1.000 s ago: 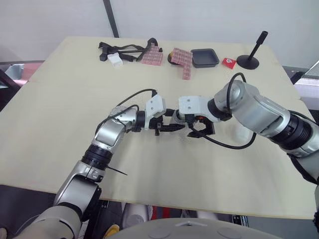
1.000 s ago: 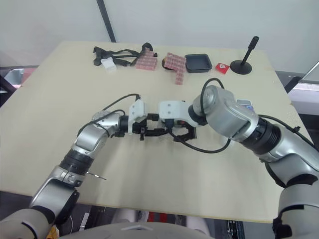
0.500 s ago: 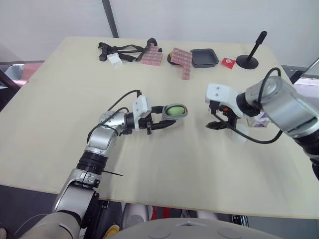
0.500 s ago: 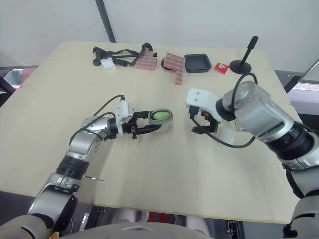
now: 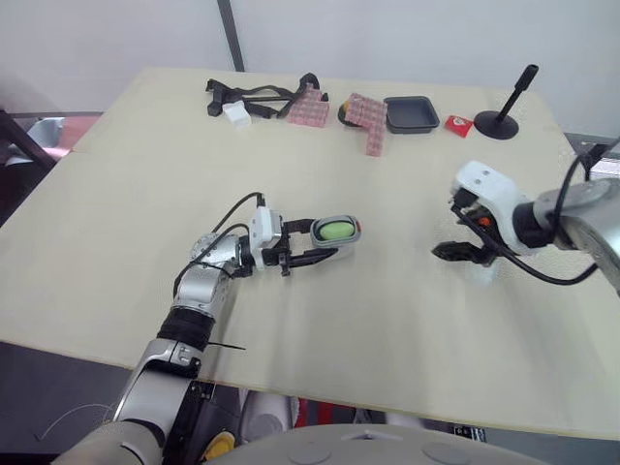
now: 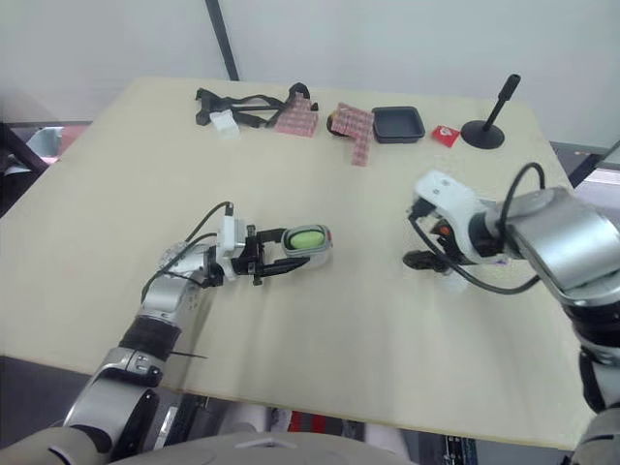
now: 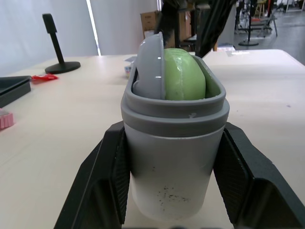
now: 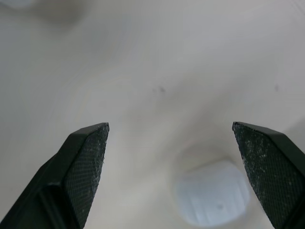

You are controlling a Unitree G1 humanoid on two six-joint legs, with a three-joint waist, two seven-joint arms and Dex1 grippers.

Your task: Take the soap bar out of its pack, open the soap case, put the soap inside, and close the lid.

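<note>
Item 1: soap case (image 5: 335, 232), green soap (image 5: 333, 230) inside, uncovered; clamped by L gripper (image 5: 329, 238), bench (image 5: 387, 329) centre.
Item 2: R gripper (image 8: 171, 129), jaws wide, empty; 1 s ago at case, now withdrawn R, over clear piece (image 8: 212, 198), prob. lid.
Case: not yet closed.

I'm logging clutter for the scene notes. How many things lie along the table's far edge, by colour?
Black: 3 (straps, tray, stand)
Pink checked: 2 (left piece, right piece)
Red: 1 (packet)
White: 1 (block)
Dark and yellowish: 1 (half-hidden lump)
Total: 8
</note>
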